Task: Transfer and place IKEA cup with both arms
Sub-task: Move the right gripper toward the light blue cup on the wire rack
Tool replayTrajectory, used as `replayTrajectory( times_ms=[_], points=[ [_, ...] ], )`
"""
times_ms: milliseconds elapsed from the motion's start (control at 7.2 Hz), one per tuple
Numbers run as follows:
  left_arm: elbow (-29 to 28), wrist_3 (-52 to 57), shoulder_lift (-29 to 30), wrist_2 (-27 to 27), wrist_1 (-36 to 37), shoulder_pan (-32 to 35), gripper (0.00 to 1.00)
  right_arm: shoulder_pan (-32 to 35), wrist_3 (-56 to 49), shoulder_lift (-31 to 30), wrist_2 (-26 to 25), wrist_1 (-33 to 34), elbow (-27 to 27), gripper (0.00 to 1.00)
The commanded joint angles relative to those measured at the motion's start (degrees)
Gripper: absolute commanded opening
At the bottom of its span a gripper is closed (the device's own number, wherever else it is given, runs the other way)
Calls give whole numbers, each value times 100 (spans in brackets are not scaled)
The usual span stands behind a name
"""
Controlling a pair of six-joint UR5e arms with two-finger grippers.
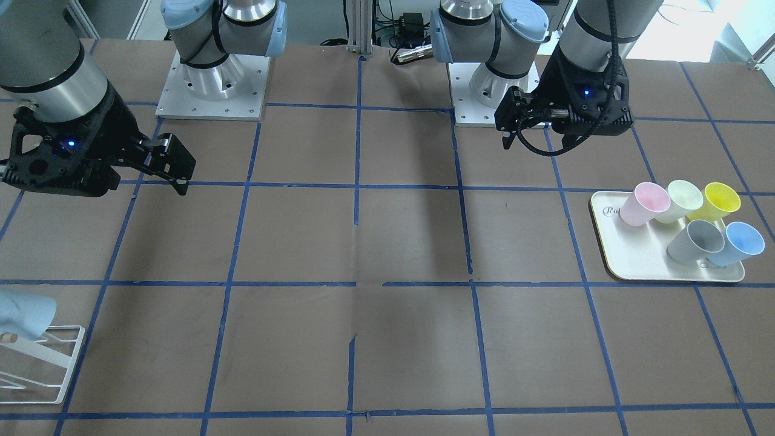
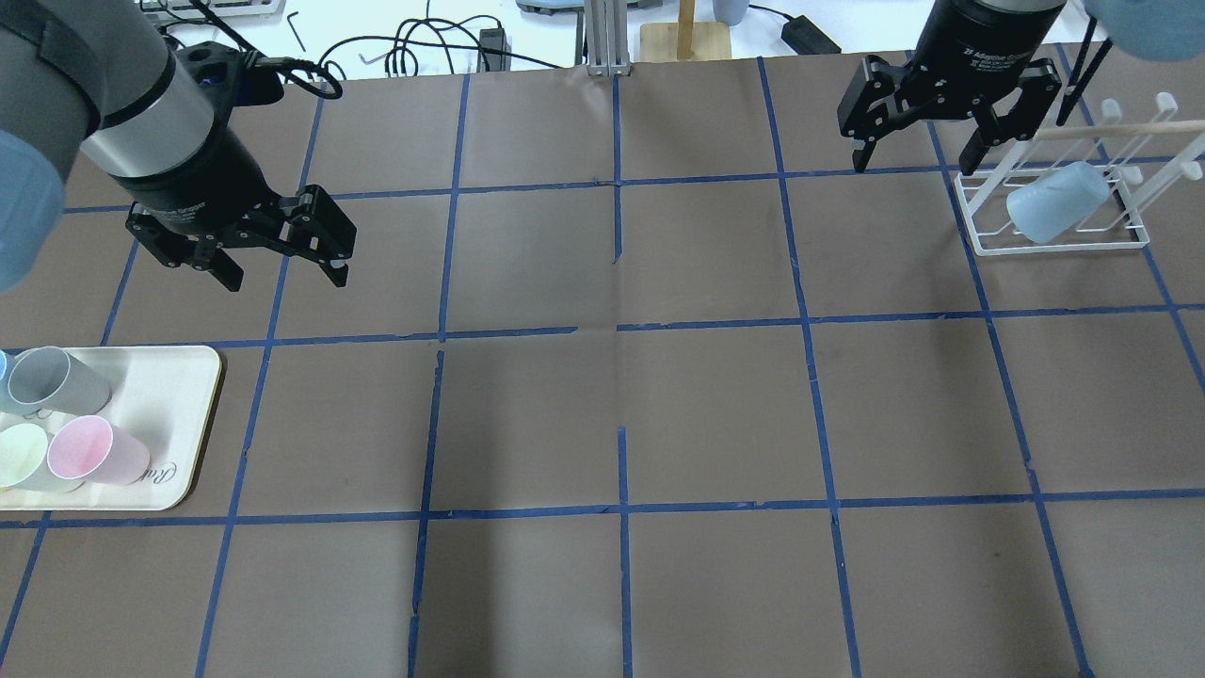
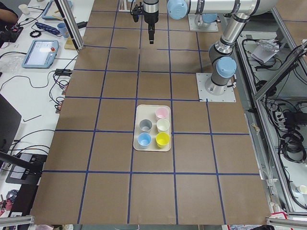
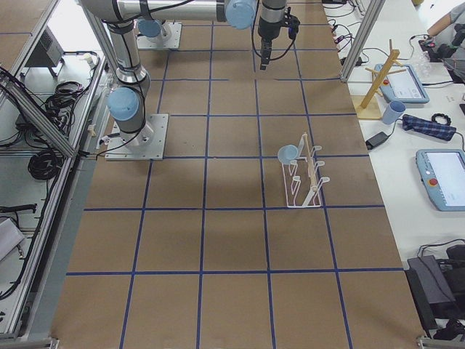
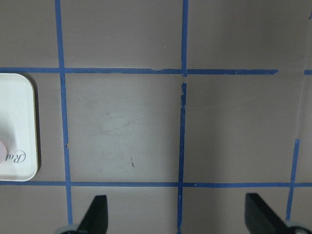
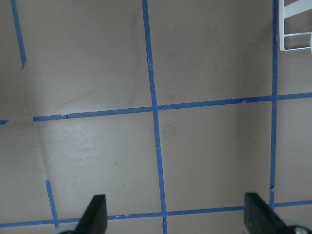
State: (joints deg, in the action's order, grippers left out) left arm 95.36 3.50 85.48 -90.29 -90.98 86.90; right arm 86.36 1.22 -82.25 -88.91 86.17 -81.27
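A light-blue cup (image 1: 742,242) stands on a cream tray (image 1: 642,266) at my left end of the table, also seen in the exterior left view (image 3: 144,140). A like light-blue cup (image 2: 1054,212) hangs tilted on a white wire rack (image 2: 1054,247) at my right end. My left gripper (image 2: 284,279) is open and empty, hovering over bare table beyond the tray; its fingers (image 5: 97,209) frame only brown paper. My right gripper (image 2: 913,168) is open and empty, just left of the rack in the overhead view.
The tray also holds a pink cup (image 1: 645,204), a pale green cup (image 1: 681,200), a yellow cup (image 1: 717,201) and a grey cup (image 1: 696,241). The table is brown paper with a blue tape grid. Both arm bases (image 1: 212,79) stand at the robot's edge.
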Motion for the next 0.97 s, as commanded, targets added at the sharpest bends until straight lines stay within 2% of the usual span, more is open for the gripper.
replayTrajectory(
  times_ms=[0,278,417,556,694,833],
  points=[
    [0,-7,13,12,1,55,100,-84,-25,7,-64,-12,-20,100],
    [0,-7,13,12,1,55,100,-555,1,8,-82,-30,-29,100],
    [0,-7,21,12,-7,55,100,-1063,-130,16,-65,-73,-47,100],
    [9,-7,21,-14,-8,55,100,-1573,-444,34,31,-65,-47,100],
    [9,-7,21,-23,-8,55,100,-1778,-1056,69,41,39,-56,100],
    [18,-7,13,-32,-8,55,100,-1954,-1184,69,67,58,-56,100]
  ],
)
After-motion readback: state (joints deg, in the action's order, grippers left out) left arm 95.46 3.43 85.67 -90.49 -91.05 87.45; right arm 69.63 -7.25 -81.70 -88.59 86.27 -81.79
